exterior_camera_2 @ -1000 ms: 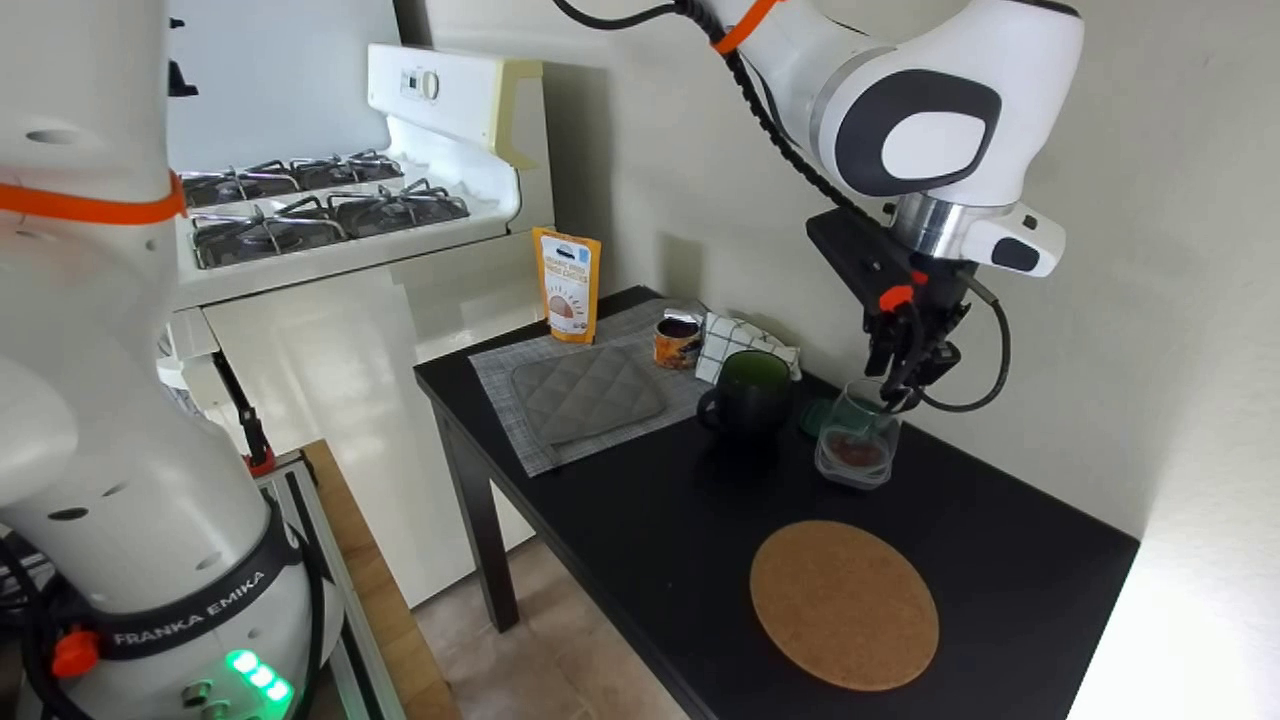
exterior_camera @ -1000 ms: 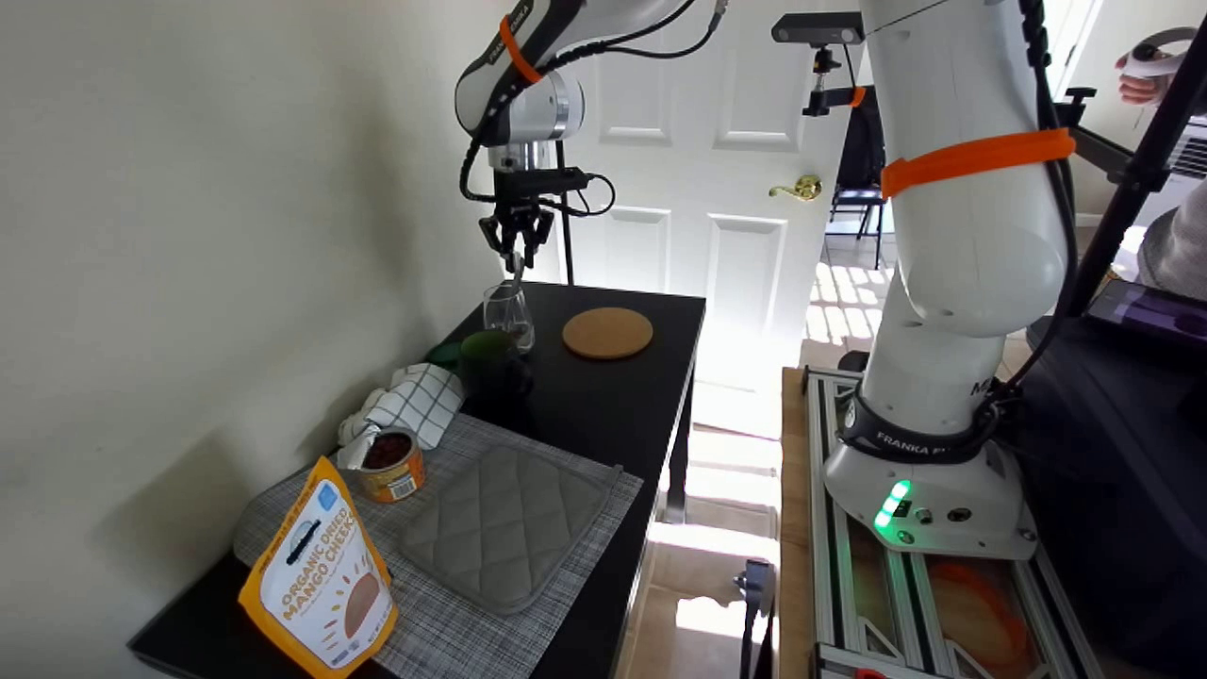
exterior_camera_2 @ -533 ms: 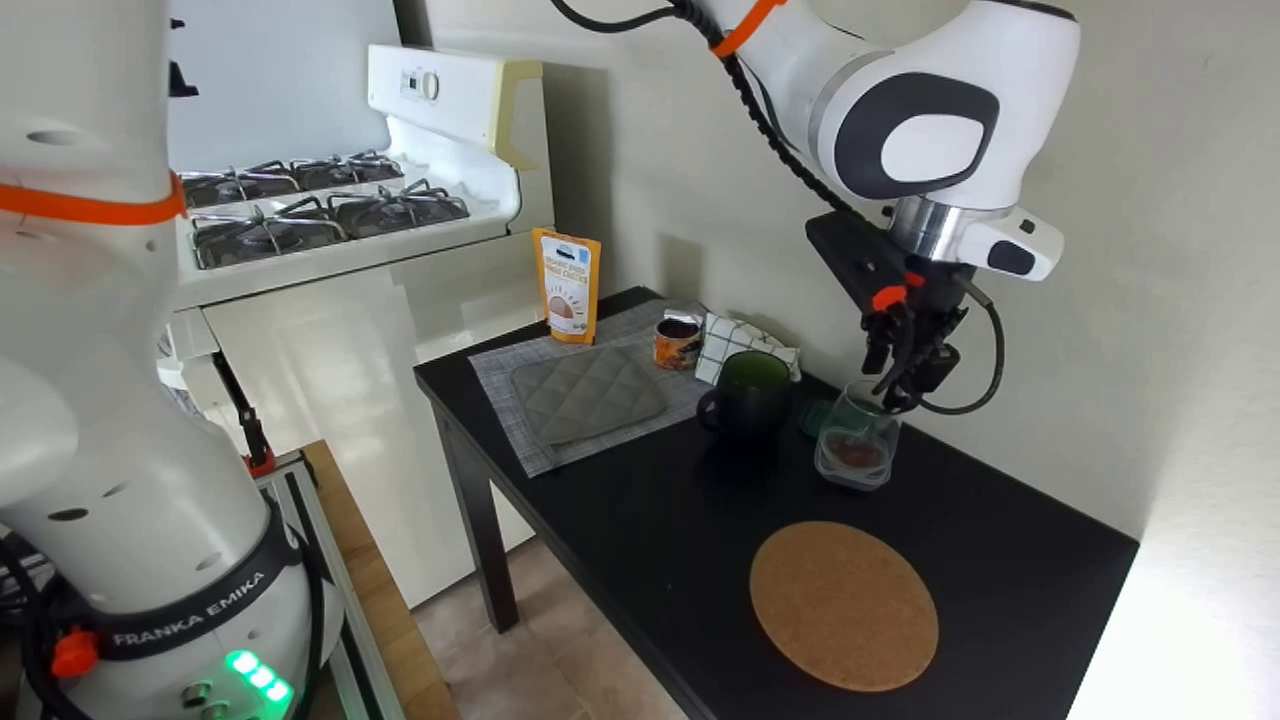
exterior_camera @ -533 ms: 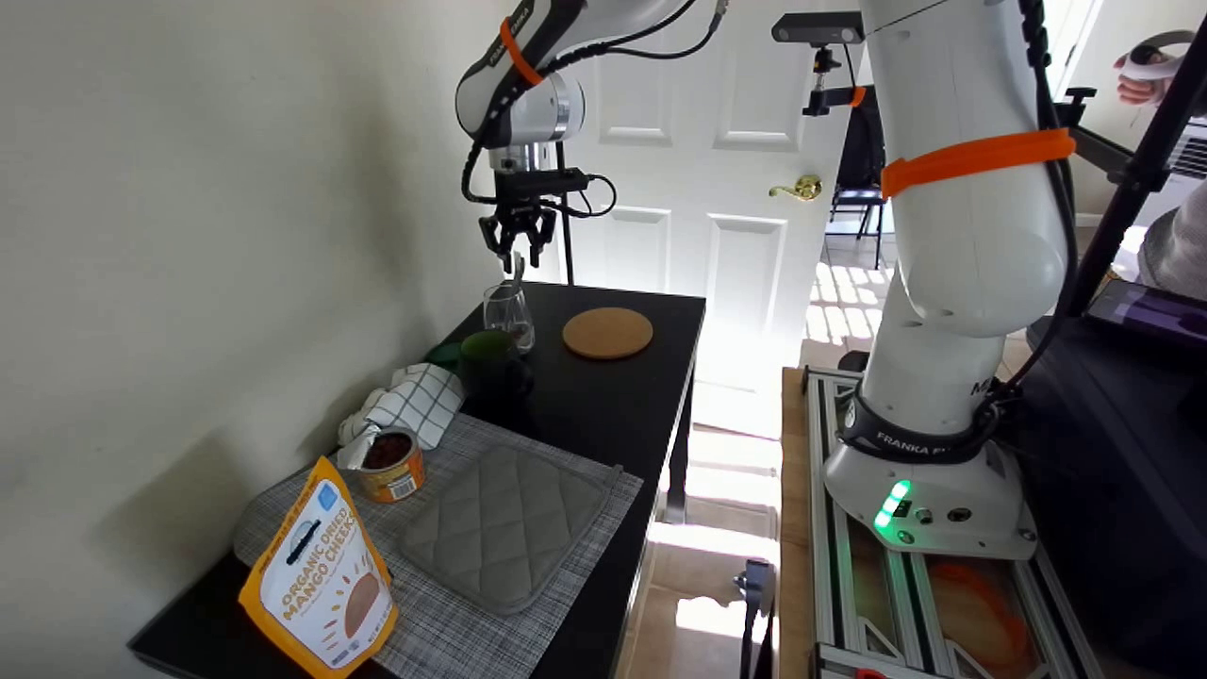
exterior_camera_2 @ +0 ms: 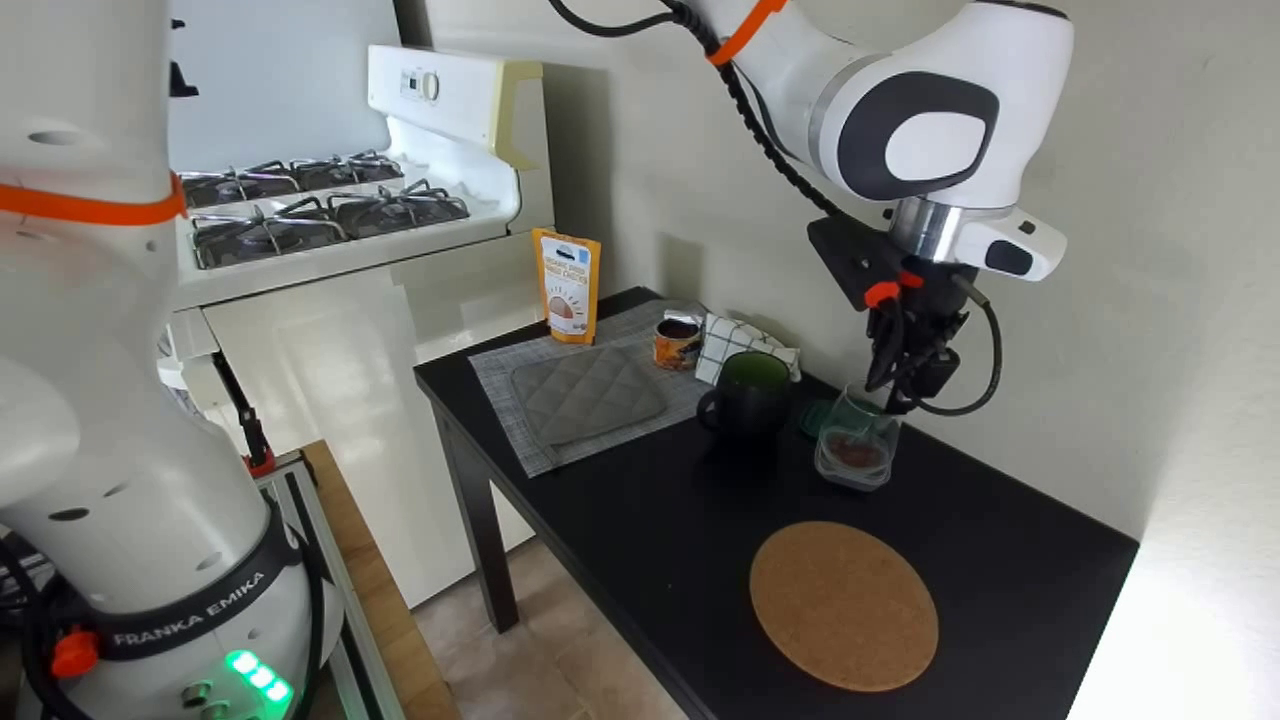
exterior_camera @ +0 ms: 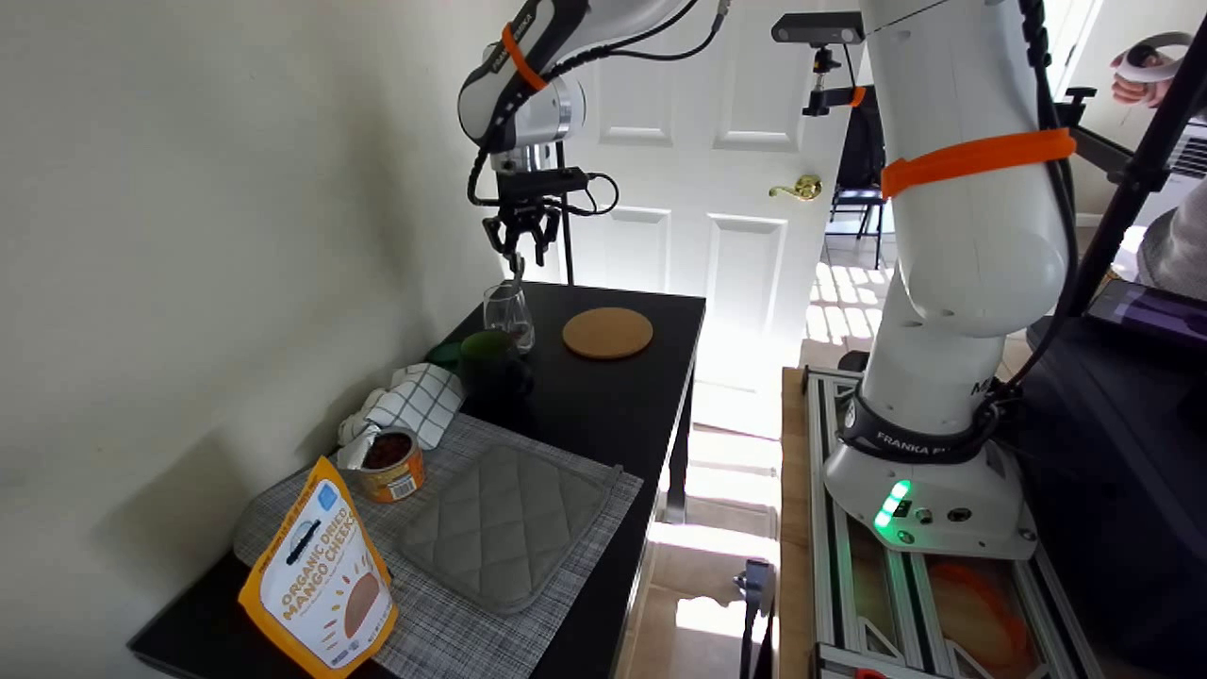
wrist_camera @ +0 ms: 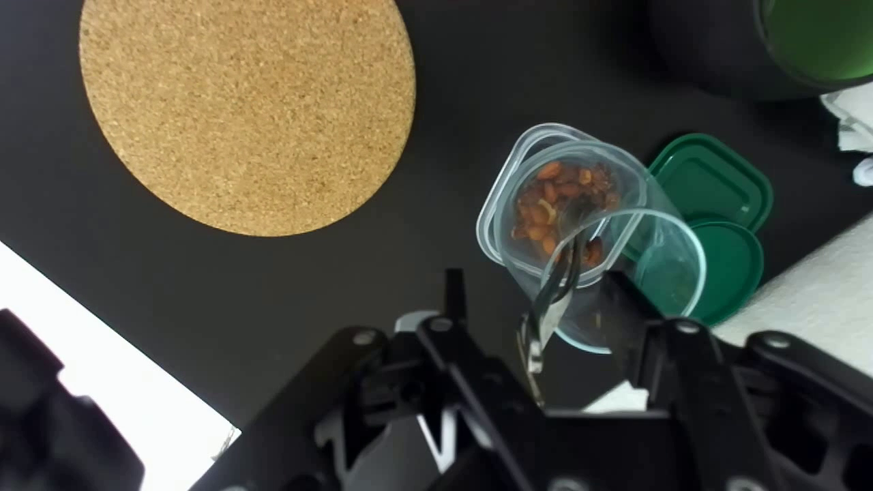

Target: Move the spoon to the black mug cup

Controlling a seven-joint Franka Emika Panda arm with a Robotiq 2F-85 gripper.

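The step in hand seems to be taking the spoon (wrist_camera: pixel 550 307), which leans inside the clear glass (exterior_camera: pixel 506 317) on the tabletop (exterior_camera_2: pixel 660 540). In the wrist view the jaws stand spread, one at each side of its upper end, and appear not to grip it. Next, I think, they should press together on it, lift it straight above the glass, and only then go to the black mug (exterior_camera_2: pixel 748 408) nearby.

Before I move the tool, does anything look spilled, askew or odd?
Nothing looks spilled or damaged. Slightly untidy: the checkered cloth lies bunched up instead of flat, and two green lids sit loose beside the clear container, not on it.
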